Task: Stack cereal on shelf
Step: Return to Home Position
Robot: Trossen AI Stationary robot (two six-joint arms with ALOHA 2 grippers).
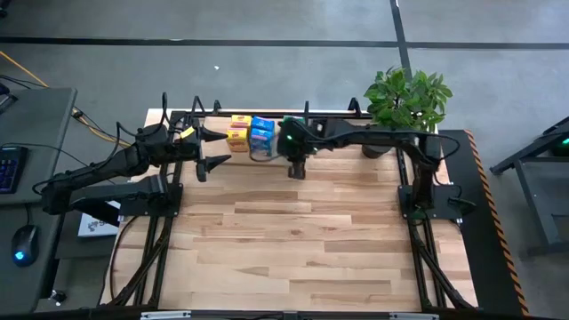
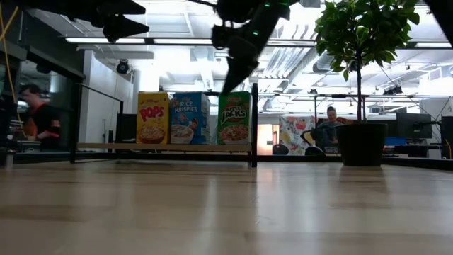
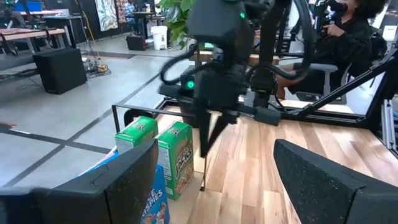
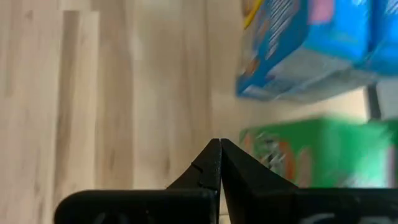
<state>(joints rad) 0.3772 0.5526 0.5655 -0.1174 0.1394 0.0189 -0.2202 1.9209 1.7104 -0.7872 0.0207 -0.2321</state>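
item: cereal (image 2: 190, 118), yellow, blue and green boxes upright side by side on the shelf (image 2: 127, 147) at the desk (image 1: 311, 240) rear, fronts out for display; i judged stacking done. right jaws pressed together, empty, hanging just before the green box (image 2: 234, 118). left jaws wide, empty, near the shelf's left end.

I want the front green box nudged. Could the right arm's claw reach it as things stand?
Likely yes: the right claw hangs shut in front of the green box, nothing between them. The left claw waits open beside the yellow box.
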